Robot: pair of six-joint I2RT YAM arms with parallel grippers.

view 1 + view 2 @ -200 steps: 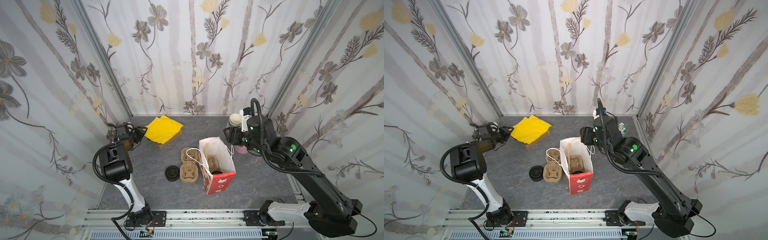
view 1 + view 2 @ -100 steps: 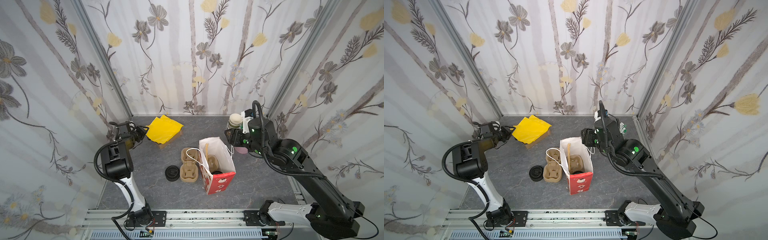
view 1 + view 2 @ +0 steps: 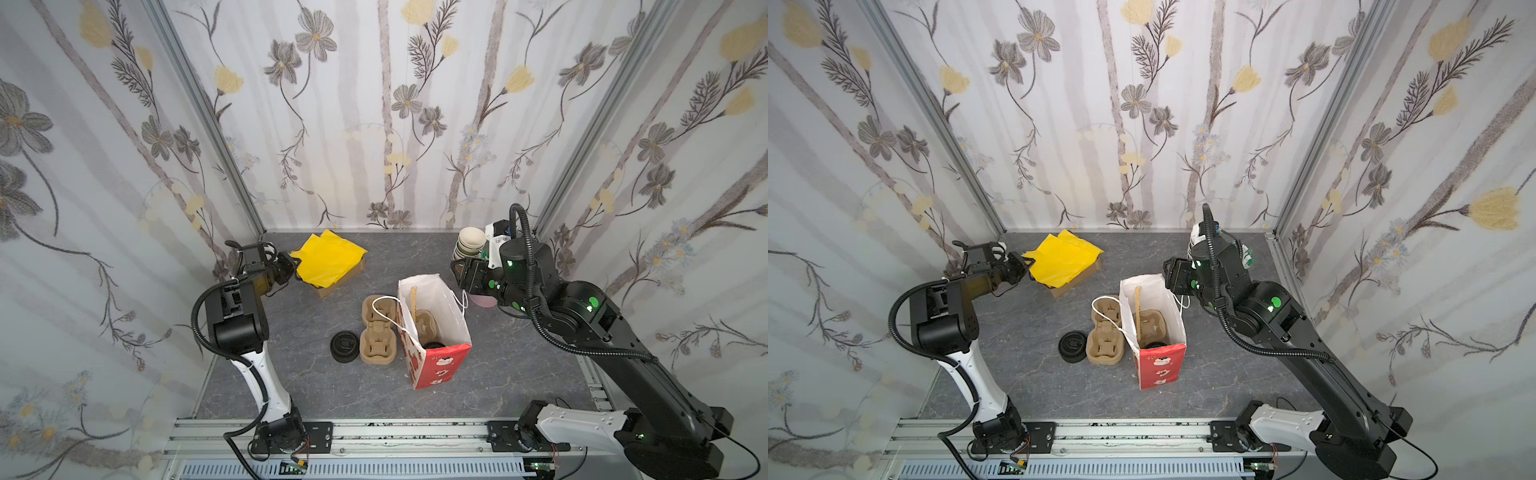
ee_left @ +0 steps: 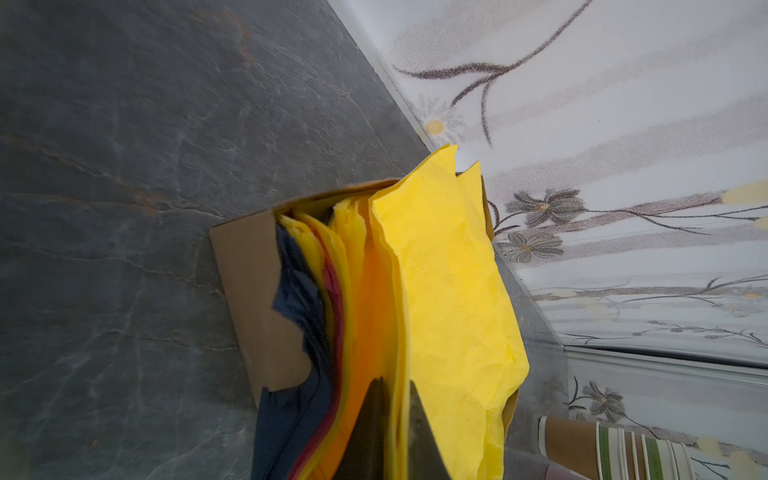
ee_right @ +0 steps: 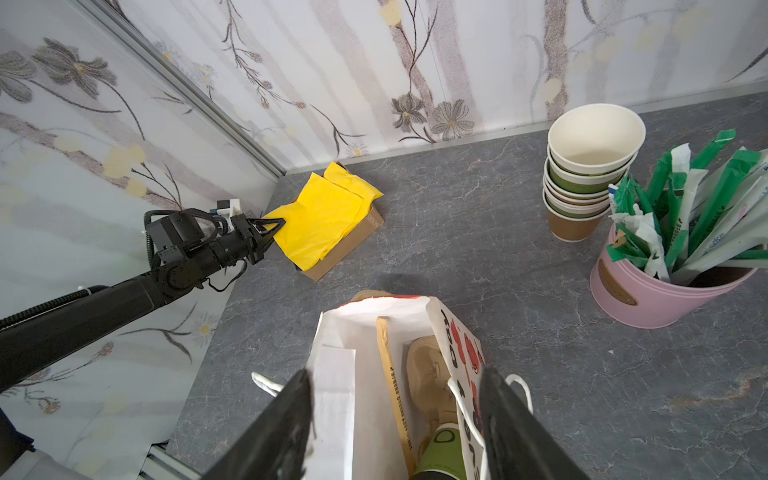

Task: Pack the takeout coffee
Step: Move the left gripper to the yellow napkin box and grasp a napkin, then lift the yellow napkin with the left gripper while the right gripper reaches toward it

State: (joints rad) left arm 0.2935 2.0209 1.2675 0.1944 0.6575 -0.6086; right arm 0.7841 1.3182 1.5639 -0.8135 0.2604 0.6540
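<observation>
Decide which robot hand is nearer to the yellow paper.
Left. The left hand is shut on an edge of the yellow paper; the right hand hangs open at the paper bag, well away.

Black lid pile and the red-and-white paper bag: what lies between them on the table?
Brown moulded-pulp cup carriers lie between the short pile of black plastic lids and the red-and-white paper bag. Both top views show this.

Bright, even, diffuse light fills every view; the grey table [image 5: 519, 257] carries only a faint soft shadow just ahead of the right gripper [image 5: 395, 374]. Its fingers [image 5: 286, 424] are blurred, as are the left gripper's [image 4: 395, 384] dark fingers [image 4: 370, 436]. The yellow tissue paper [image 4: 457, 291] just beyond them glows near overexposure. The top views are sharp throughout.
</observation>
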